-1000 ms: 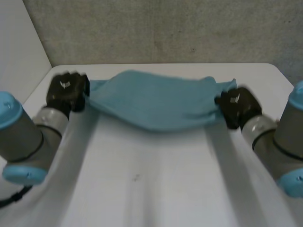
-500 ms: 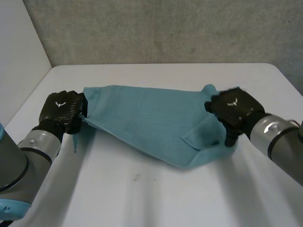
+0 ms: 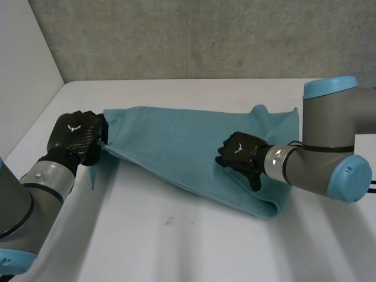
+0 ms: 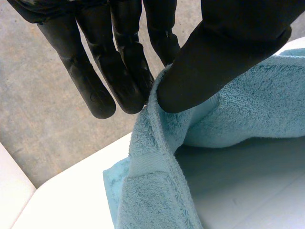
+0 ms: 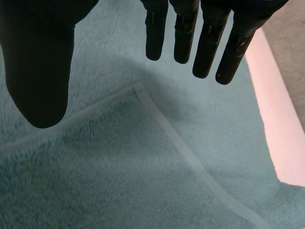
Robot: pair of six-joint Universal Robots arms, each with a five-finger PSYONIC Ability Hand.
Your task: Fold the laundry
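This looks like a robot lab or test cell, not a home. A plain white bench (image 3: 176,235) with rounded far corners stands against a rough grey wall (image 3: 205,35), and a blank white panel (image 3: 23,70) closes off its left edge. Two industrial arms with grey joints and light-blue caps, the left arm (image 3: 23,200) and the right arm (image 3: 329,147), reach in over the bench. A teal towel (image 3: 176,141) lies towards the far edge, the one household item here.
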